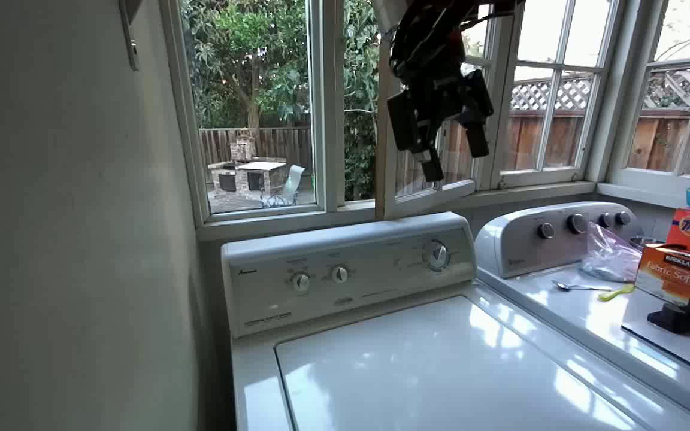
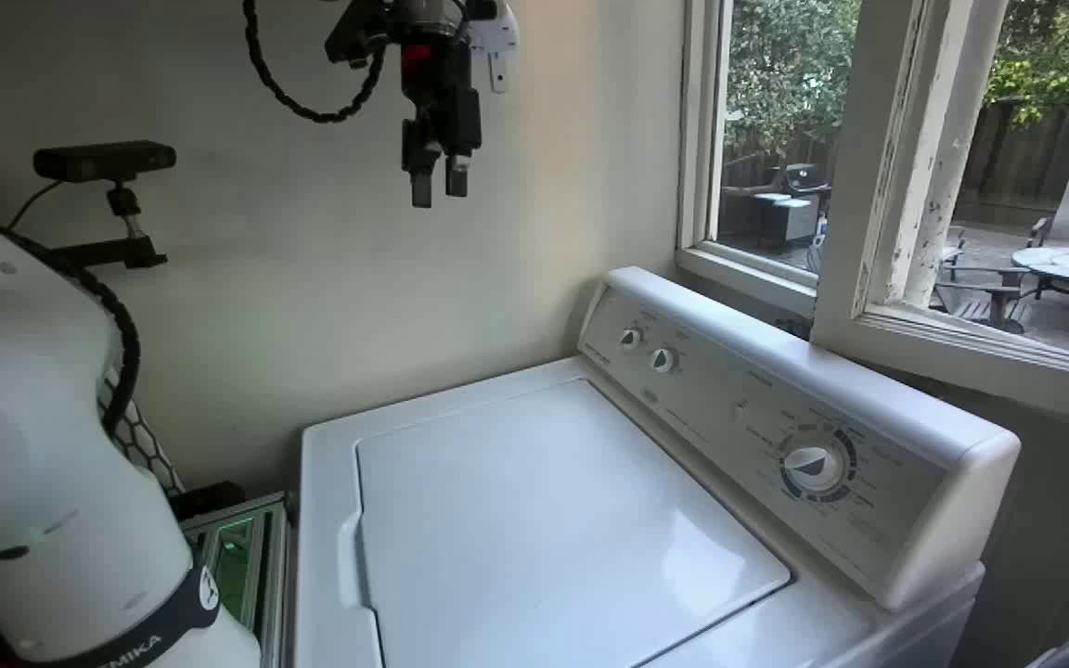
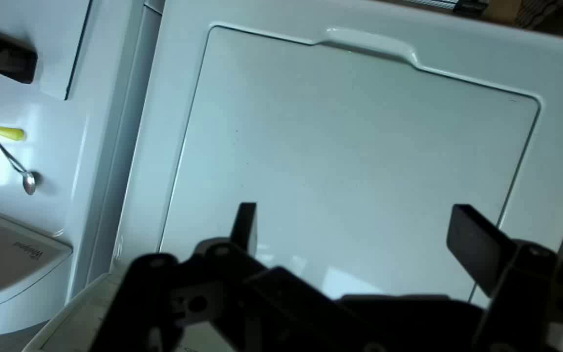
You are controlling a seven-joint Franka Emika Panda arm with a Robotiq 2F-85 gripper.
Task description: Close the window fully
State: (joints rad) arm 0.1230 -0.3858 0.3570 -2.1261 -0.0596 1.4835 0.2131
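The window (image 1: 429, 202) is a white casement sash in an exterior view. It stands ajar at an angle above the back of the washer, with a gap of shrubs on its left. Brown fence shows through its glass. My gripper (image 1: 456, 158) hides part of it. My gripper (image 2: 439, 190) points down high over the washer, in front of the pale wall and apart from the window frames. In the wrist view my gripper (image 3: 355, 220) has its fingers wide apart with nothing between them, above the washer lid. The window is out of the wrist view.
The white washer (image 1: 381, 371) stands below, its control panel (image 2: 757, 417) under the windows. A white-framed pane (image 2: 864, 186) shows a patio table through it. A dryer (image 1: 551, 251) holds a Fabric Softener box (image 1: 680, 275), a plastic bag and a spoon (image 3: 28, 181).
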